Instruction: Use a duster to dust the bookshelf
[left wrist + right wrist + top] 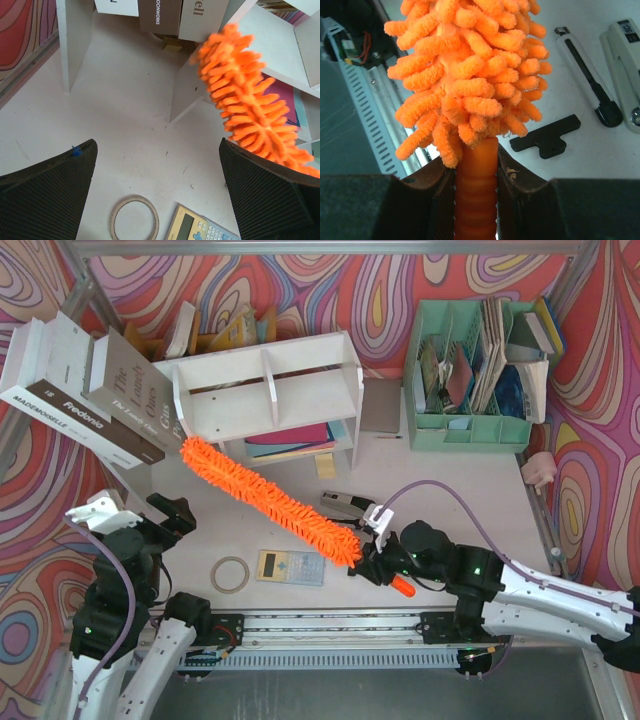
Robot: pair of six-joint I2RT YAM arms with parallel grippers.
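The white bookshelf (270,385) stands at the back centre, with coloured folders in its lower tier. A long orange fluffy duster (268,500) stretches diagonally from the shelf's lower left corner down to my right gripper (385,568), which is shut on its ribbed orange handle (476,195). The fluffy head (470,70) fills the right wrist view. In the left wrist view the duster (245,100) tip lies against the bookshelf (280,45) front left edge. My left gripper (157,192) hangs open above the table at the left, holding nothing.
Leaning books (80,390) stand left of the shelf; a mint-green file organizer (475,375) is at the back right. A tape ring (230,574), calculator (290,567), stapler (345,504), box cutter (587,80) and a black bracket (546,136) lie on the table.
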